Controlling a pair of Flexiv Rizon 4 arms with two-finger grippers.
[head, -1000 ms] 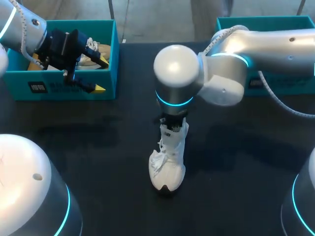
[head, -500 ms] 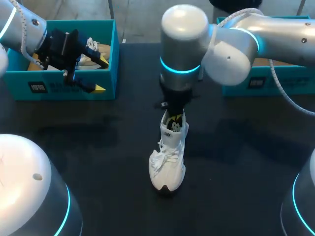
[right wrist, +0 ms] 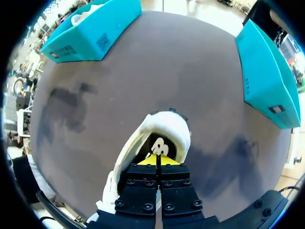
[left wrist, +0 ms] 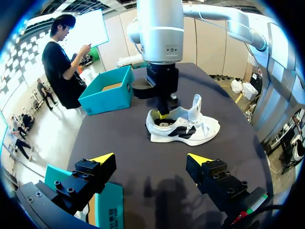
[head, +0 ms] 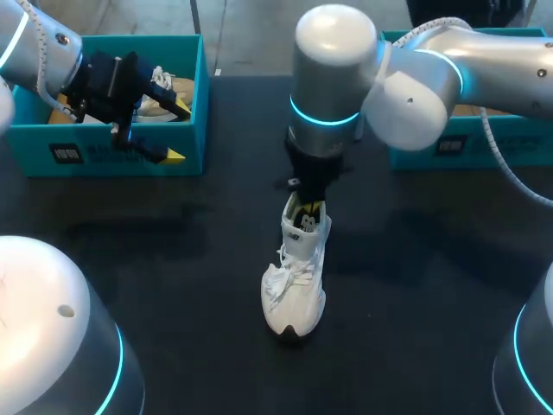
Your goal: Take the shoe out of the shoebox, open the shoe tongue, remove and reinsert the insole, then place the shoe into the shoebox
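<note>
Black tabletop point(head: 173, 259) carries two teal boxes at its far side, the left shoebox point(head: 112, 156) and the right shoebox point(head: 471, 151), well apart from each other. Between them, nearer the robot, a white sneaker point(head: 294, 277) stands upright on its sole in the middle of the table, outside both boxes, toe toward the head camera. Its tongue point(left wrist: 195, 107) is raised and its laces point(left wrist: 209, 126) lie loose over the front.

From the right side the right arm reaches over the middle and points straight down at the sneaker's heel end. The right gripper point(head: 304, 207) has its yellow tips pressed together, set in the shoe's mouth just above the dark insole point(right wrist: 159, 144); whether anything is pinched between them cannot be told.

At the far left the left gripper point(head: 178, 131) hangs over the near corner of the left shoebox with its fingers wide apart and nothing between them. Another pale shoe point(head: 164, 86) lies inside that box.
</note>
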